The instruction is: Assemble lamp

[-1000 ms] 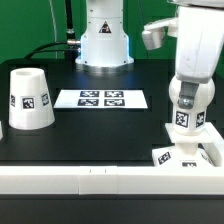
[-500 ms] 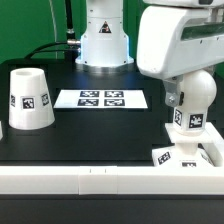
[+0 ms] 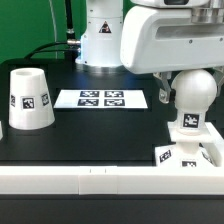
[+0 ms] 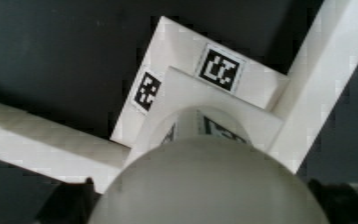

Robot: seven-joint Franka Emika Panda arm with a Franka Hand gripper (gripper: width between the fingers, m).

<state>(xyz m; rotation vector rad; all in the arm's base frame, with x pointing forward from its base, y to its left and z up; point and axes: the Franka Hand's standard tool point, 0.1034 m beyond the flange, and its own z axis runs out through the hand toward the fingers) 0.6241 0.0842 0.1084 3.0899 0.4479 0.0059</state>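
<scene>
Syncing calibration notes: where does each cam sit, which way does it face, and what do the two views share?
Exterior view: off the arm, low at the table's front rail, looking across; shade, marker board, robot pedestal and arm housing show.
Wrist view: on the wrist, looking down on the bulb and base; fingertips visible.
Shared: bulb on base.

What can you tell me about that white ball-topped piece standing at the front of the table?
That is the bulb, white and plastic-looking, with a smooth round head above a narrower neck carrying a black-and-white square tag. It stands upright on the flat square base, near the white rail, on the exterior view's right. The wrist view looks down on its head. The gripper grips it by the head.
</scene>
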